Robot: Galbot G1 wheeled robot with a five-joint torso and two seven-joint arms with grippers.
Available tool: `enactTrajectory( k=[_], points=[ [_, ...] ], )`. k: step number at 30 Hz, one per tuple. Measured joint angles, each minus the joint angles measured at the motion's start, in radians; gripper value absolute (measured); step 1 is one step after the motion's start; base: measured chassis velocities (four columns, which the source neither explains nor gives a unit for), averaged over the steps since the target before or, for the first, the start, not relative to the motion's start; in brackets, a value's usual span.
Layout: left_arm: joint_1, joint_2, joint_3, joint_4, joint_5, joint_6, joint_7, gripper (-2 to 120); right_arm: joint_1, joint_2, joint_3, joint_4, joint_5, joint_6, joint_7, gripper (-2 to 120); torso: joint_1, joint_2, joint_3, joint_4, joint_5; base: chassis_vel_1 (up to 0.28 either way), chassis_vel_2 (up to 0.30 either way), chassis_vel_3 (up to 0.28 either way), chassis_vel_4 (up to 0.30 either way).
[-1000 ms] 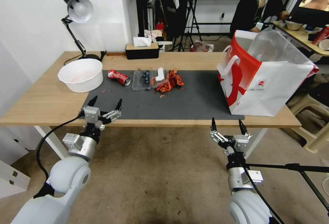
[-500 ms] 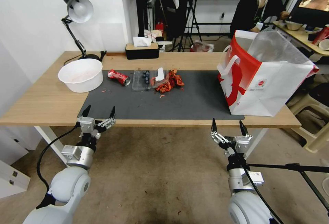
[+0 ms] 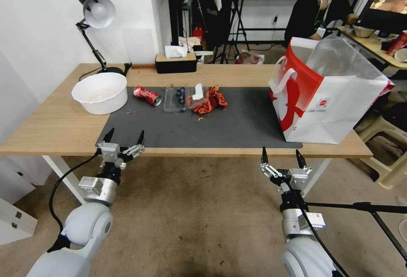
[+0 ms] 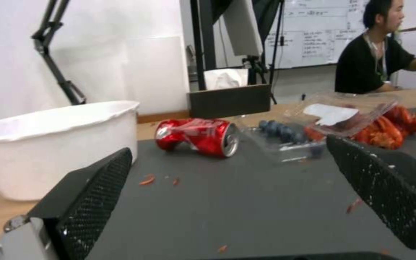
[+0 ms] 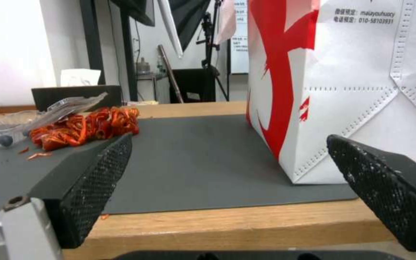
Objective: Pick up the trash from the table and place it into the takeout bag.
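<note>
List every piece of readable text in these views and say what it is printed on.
"maiayouhuocy" on the takeout bag, after Chinese characters too small to read.
"010-58103931" on the line beneath.
Bag's round logo: too small.
Crushed red can: lettering unreadable.
Whiteboard: handwriting blurred.

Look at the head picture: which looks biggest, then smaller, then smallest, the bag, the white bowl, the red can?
1. The takeout bag, by far the biggest.
2. The white bowl, clearly smaller than the bag.
3. The crushed red can, the smallest.

All three sit at a similar depth on the table, so this order looks trustworthy.
</note>
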Motion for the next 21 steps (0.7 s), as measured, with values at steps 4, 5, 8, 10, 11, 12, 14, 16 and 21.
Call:
enactTrajectory(
  k=[4,5,8,10,11,12,14,16,21],
  points=[
    [-0.031,0.014,0.015,0.0,-0.022,0.02,-0.004,100,0.008,-0.002,-0.009,-0.002,-0.001,-0.003,0.0,100,0.0,0.0,0.0,-0.0001,0.0,0.0,0.0,0.0,0.0],
    [-0.041,0.02,0.021,0.002,-0.031,0.027,-0.005,100,0.011,-0.003,-0.011,-0.003,-0.001,-0.005,0.0,100,0.0,0.0,0.0,0.0006,0.0001,0.0,0.0,0.0,0.0],
    [-0.08,0.035,0.047,0.015,-0.061,0.049,-0.012,100,0.013,-0.003,-0.013,-0.003,-0.001,-0.007,0.0,100,0.0,0.0,0.0,0.0004,-0.0001,0.0,0.0,0.0,0.0],
    [-0.117,0.047,0.07,0.031,-0.091,0.069,-0.019,100,0.013,-0.003,-0.013,-0.003,-0.001,-0.008,0.0,100,0.0,0.0,0.0,-0.0002,-0.0001,0.0,0.0,0.0,0.0],
    [-0.142,0.055,0.083,0.041,-0.11,0.083,-0.024,100,0.013,-0.002,-0.013,-0.003,-0.002,-0.008,0.0,100,0.0,0.0,0.0,0.0001,-0.0002,0.0,0.0,0.0,0.0],
    [-0.171,0.063,0.098,0.052,-0.134,0.098,-0.03,100,0.013,-0.001,-0.014,-0.003,-0.003,-0.009,0.0,100,0.0,0.0,0.0,0.0001,0.0,0.0,0.0,0.0,0.0],
    [-0.202,0.072,0.111,0.066,-0.16,0.114,-0.034,100,0.013,0.0,-0.014,-0.003,-0.005,-0.009,0.0,100,0.0,0.0,0.0,0.0001,-0.0001,0.0,0.0,0.0,0.0],
    [-0.237,0.08,0.123,0.081,-0.183,0.127,-0.04,100,0.013,0.002,-0.016,-0.003,-0.006,-0.01,0.0,100,0.0,0.0,0.0,0.0001,-0.0002,0.0,0.0,0.0,0.0],
    [-0.321,0.101,0.156,0.118,-0.243,0.17,-0.056,100,0.013,0.004,-0.016,-0.002,-0.01,-0.011,0.0,100,0.0,0.0,0.0,0.0001,-0.0001,0.0,0.0,0.0,0.0]
  ],
)
